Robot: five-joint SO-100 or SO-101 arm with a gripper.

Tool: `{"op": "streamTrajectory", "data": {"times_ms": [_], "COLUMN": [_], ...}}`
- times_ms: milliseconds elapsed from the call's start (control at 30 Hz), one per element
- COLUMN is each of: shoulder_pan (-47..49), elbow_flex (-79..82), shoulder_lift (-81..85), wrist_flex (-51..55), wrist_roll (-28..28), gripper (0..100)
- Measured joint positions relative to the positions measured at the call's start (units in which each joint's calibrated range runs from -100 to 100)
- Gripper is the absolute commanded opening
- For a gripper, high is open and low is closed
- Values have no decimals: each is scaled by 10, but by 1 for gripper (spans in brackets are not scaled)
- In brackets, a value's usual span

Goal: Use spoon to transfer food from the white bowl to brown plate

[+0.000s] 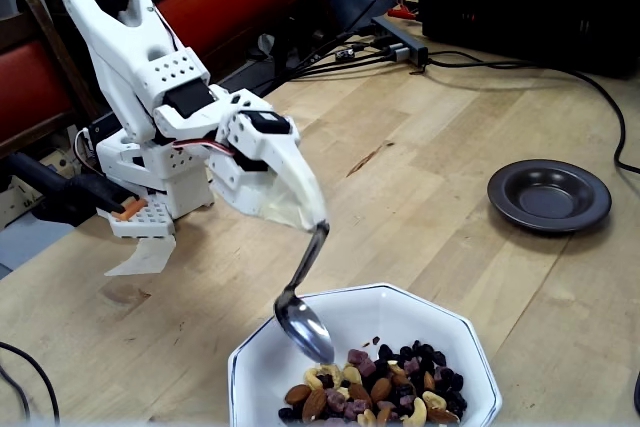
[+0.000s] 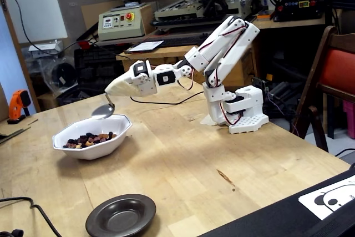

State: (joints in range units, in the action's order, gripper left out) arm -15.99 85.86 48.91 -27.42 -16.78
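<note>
The white arm (image 1: pixel 150 57) reaches out from its base (image 2: pixel 238 112) on the wooden table (image 1: pixel 450 247) and tilts down toward the white bowl (image 1: pixel 280 347). Its gripper (image 1: pixel 305 212) is wrapped in pale tape or cloth, so the fingers are hidden; whether they are apart or together cannot be told, though the spoon (image 1: pixel 300 302) hangs fixed from the wrapped tip. In the other fixed view the same gripper (image 2: pixel 113 90) points down and to the left, with the spoon (image 2: pixel 104 110) just above the bowl's far rim.

The spoon's handle curves downward and its shiny oval end hangs above the white bowl on the left side, just beside the food (image 1: pixel 375 387) and above the bare white bottom. The spoon looks empty. The food lies heaped in the near right part of the bowl: nuts, dark raisins and pinkish pieces. From the side, the food (image 2: pixel 89 138) shows as a low pile within the white bowl (image 2: pixel 83 149).

The brown plate (image 1: pixel 549 195) stands empty, well apart from the bowl, far right on the table in one fixed view; in the other the plate (image 2: pixel 121 215) is near the front edge, to the right of the bowl. A black cable (image 1: pixel 590 87) runs along the table past it
</note>
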Motion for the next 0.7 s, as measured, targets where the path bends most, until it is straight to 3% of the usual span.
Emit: {"op": "streamTrajectory", "data": {"times_ms": [700], "shoulder_pan": [-1], "elbow_flex": [-120], "shoulder_lift": [-184], "wrist_flex": [0], "wrist_roll": [-17], "gripper": [2]}}
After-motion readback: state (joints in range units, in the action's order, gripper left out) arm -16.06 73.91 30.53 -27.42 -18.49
